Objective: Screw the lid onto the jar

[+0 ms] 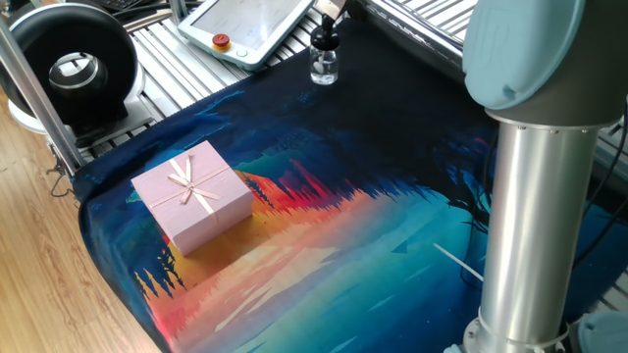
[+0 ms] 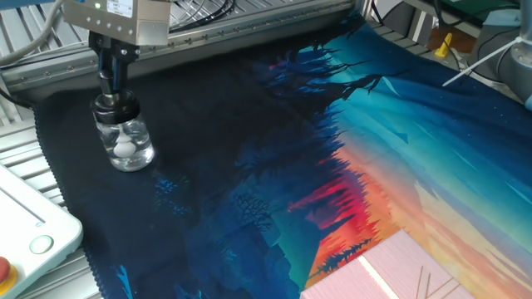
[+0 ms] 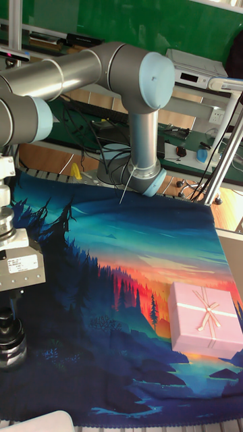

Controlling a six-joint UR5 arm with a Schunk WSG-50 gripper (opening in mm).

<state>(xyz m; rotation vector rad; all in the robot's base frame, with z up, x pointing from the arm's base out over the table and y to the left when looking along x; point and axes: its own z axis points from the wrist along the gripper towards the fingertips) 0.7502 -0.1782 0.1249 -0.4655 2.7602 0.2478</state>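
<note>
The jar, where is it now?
The jar stands on the dark far corner of the mat, capped by the lid, under the gripper.

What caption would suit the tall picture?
Robot gripper holds the black lid on a small glass jar, pink gift box nearby.

One fixed view looks down from beside the arm's column, far off, toward the jar [image 1: 324, 67]; the other fixed view sits close and low beside it [image 2: 125, 143]; the tall fixed view faces the arm's base; all share the pink gift box [image 1: 192, 194].
</note>
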